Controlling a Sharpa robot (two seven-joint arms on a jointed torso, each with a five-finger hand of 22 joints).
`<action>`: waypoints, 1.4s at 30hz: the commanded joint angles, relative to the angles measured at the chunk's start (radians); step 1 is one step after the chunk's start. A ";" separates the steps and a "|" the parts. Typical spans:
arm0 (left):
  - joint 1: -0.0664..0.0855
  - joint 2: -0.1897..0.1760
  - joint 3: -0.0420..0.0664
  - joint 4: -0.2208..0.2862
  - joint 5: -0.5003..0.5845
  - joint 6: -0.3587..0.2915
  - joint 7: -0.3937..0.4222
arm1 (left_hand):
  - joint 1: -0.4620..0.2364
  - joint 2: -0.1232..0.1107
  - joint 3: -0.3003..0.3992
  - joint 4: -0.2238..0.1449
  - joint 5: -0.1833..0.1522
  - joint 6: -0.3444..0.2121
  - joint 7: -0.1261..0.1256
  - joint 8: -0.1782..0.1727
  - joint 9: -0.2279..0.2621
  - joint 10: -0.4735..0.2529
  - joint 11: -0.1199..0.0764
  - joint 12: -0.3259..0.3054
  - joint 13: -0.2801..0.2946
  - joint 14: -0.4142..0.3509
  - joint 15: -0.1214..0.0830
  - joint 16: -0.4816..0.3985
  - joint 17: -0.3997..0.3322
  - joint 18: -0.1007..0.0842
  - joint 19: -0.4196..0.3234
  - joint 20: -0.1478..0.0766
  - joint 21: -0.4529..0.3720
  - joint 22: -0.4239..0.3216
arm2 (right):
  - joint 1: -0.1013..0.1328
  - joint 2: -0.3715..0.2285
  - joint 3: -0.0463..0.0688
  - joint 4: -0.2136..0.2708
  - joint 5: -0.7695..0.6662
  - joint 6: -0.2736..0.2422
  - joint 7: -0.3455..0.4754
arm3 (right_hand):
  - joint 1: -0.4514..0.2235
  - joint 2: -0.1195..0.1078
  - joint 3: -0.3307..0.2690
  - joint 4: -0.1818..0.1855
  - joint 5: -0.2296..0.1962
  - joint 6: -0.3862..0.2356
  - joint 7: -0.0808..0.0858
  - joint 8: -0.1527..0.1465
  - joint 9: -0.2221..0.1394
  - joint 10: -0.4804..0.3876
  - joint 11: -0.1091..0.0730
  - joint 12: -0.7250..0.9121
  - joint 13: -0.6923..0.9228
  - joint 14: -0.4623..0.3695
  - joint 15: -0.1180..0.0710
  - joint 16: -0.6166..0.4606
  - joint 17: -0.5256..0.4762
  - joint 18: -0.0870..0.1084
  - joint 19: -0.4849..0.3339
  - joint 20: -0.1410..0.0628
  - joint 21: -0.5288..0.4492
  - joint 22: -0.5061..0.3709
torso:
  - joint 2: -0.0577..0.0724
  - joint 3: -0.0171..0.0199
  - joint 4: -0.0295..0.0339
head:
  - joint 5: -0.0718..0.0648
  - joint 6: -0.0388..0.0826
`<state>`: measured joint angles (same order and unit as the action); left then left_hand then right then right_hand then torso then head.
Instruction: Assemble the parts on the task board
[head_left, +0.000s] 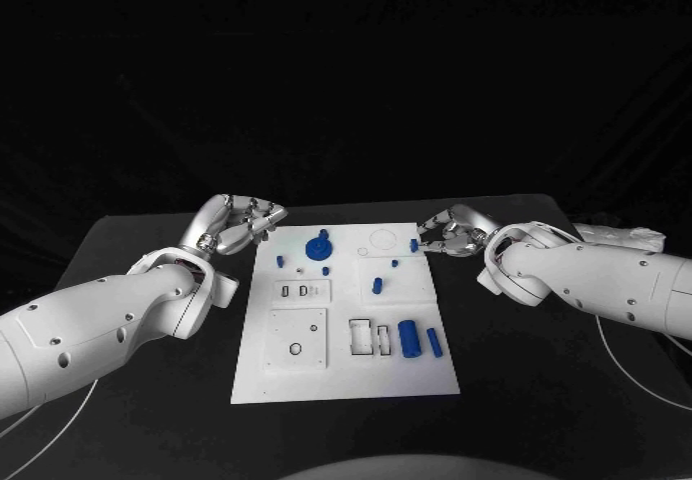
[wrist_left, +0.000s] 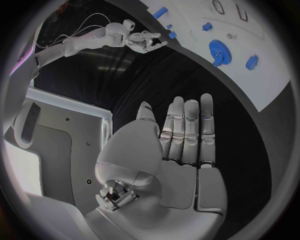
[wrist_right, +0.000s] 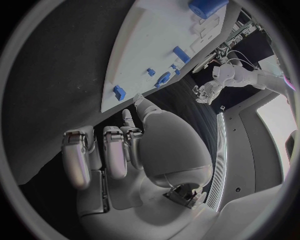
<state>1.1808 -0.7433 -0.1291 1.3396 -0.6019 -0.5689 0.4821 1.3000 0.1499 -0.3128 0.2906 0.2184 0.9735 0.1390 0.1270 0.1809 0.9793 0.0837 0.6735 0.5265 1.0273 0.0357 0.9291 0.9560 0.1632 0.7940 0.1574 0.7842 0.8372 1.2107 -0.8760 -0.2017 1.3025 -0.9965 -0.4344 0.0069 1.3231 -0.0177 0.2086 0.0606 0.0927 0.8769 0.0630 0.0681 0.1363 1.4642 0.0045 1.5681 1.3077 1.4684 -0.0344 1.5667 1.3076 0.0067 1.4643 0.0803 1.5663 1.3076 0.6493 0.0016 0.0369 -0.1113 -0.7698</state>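
The white task board (head_left: 346, 375) lies in the middle of the table. A blue gear (head_left: 319, 245) sits near its far left corner, with small blue pegs (head_left: 378, 284) scattered behind the middle. Two blue cylinders (head_left: 411, 336) lie at its right side. My left hand (head_left: 238, 222) hovers off the board's far left corner; in the left wrist view its fingers (wrist_left: 187, 130) are straight and hold nothing. My right hand (head_left: 450, 232) hangs at the far right corner, beside a blue peg (head_left: 414, 244). Its fingers (wrist_right: 100, 155) are loosely bent and apart around nothing.
Recessed slots (head_left: 296, 291) and a square plate with a ring (head_left: 296, 340) take up the board's left half. Black table (head_left: 144, 240) surrounds the board on all sides. A thin cable (head_left: 635, 370) trails under my right arm.
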 joint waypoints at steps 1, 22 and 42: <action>0.000 0.000 0.001 0.005 0.003 0.014 0.014 | 0.004 0.004 -0.004 0.000 0.007 -0.001 -0.001 0.002 0.001 0.003 -0.005 -0.004 -0.002 0.008 0.000 -0.004 0.000 0.017 0.005 0.000 -0.004 -0.001 | -0.002 0.008 0.000 -0.007 -0.077 0.017 -0.005 | 0.010 0.000 0.000 -0.007 -0.007 -0.001 -0.009 0.001 -0.002 0.107 -0.007 0.003 0.263 0.102 -0.008 0.004 0.263 -0.007 0.106 -0.007 0.004 0.263 | 0.001 0.0012 -0.0003 | 0.005 0.002; 0.000 -0.006 0.001 0.012 0.003 0.011 0.014 | 0.004 0.004 -0.004 0.000 0.007 -0.001 -0.001 0.002 0.001 0.003 -0.005 -0.004 -0.002 0.008 0.000 -0.004 0.000 0.017 0.005 0.000 -0.004 -0.001 | -0.002 0.049 0.001 -0.038 -0.118 0.036 -0.085 | 0.045 0.016 0.008 -0.016 0.002 -0.005 -0.004 -0.001 -0.010 0.107 -0.010 0.003 0.263 0.102 -0.015 0.004 0.263 -0.007 0.106 -0.015 0.004 0.263 | 0.000 0.0008 -0.0012 | 0.013 -0.005; 0.000 -0.010 0.001 0.015 0.003 0.008 0.013 | 0.004 0.004 -0.004 0.000 0.007 -0.001 -0.001 0.002 0.001 0.003 -0.005 -0.004 -0.002 0.008 0.000 -0.004 0.000 0.017 0.005 0.000 -0.004 -0.001 | -0.002 0.069 0.001 -0.065 -0.123 0.058 -0.113 | 0.050 0.020 0.010 -0.016 0.008 -0.005 -0.002 -0.001 -0.011 0.107 -0.009 0.003 0.263 0.102 -0.015 0.004 0.263 -0.007 0.106 -0.015 0.004 0.263 | -0.001 0.0010 -0.0024 | 0.021 -0.006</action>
<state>1.1808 -0.7547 -0.1290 1.3515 -0.6019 -0.5688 0.4824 1.3000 0.1499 -0.3128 0.2906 0.2184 0.9735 0.1390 0.1270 0.1806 0.9793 0.0837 0.6735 0.5267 1.0273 0.0357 0.9291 0.9560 0.1631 0.7940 0.1574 0.7843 0.8374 1.2087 -0.8082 -0.2006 1.2387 -1.1057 -0.3976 -0.0949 1.3615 0.0045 0.2169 0.0469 0.0968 0.8732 0.0594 0.0681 0.1261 1.4677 0.0011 1.5682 1.3090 1.4648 -0.0450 1.5667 1.3073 0.0067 1.4643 0.0733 1.5663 1.3080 0.6489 0.0030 0.0355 -0.0907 -0.7755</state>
